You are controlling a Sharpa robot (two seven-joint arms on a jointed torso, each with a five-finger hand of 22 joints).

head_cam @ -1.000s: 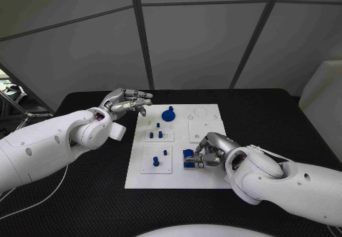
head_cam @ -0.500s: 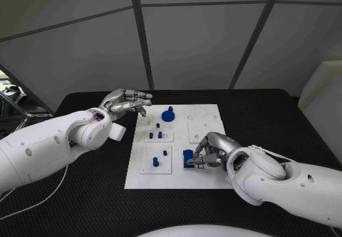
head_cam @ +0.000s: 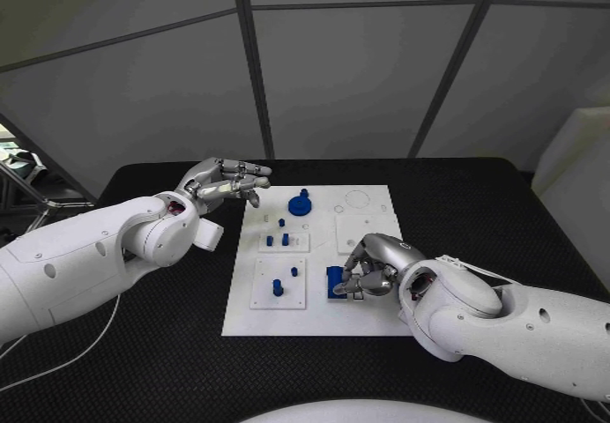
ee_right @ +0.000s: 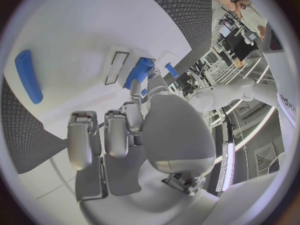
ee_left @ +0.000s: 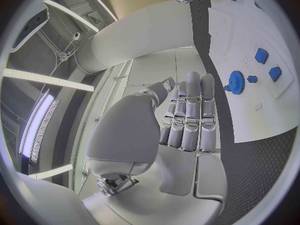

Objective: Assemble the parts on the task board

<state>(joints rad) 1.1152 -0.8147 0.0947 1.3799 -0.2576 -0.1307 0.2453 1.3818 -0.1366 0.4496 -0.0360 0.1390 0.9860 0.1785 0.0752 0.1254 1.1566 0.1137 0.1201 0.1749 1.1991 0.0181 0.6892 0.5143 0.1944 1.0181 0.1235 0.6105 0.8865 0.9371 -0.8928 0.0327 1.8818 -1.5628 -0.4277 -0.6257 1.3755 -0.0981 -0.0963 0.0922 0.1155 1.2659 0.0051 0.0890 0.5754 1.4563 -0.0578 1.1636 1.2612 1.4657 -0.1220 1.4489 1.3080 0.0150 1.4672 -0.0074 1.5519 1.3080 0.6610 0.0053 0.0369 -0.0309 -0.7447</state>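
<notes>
Head view: white board (head_cam: 318, 313) lies mid tabletop (head_cam: 509, 211), long axis running away from the robot. Right hand (head_cam: 371, 267) hovers well above the near right part of the board, fingers (head_cam: 360, 264) curled down above a blue block (head_cam: 336, 280) that stands on the board; thumb and fingers are clear of it, so the block is not pinched. Left hand (head_cam: 226, 185) hangs above the tabletop just off the board's far left corner, fingers extended and lightly bent, nothing in them.

Parts on board: blue gear (head_cam: 300, 206) with a peg through it at the far left; two small blue pegs (head_cam: 279, 239) standing in the raised square plate behind the middle, a third on the board just beyond it; two more pegs (head_cam: 278, 286) in the nearer square plate on the left side.

Right wrist view: block (ee_right: 139, 73) shows past the fingertips, standing beside a slotted white insert (ee_right: 116, 65). A loose blue bar (ee_right: 29, 76) lies flat on the board near its edge, well apart from the hand.

Left wrist view: fingers (ee_left: 190, 112) straight-ish and pressed side by side, empty; gear (ee_left: 236, 82) and two blue parts lie beyond them on the board (ee_left: 250, 35)
</notes>
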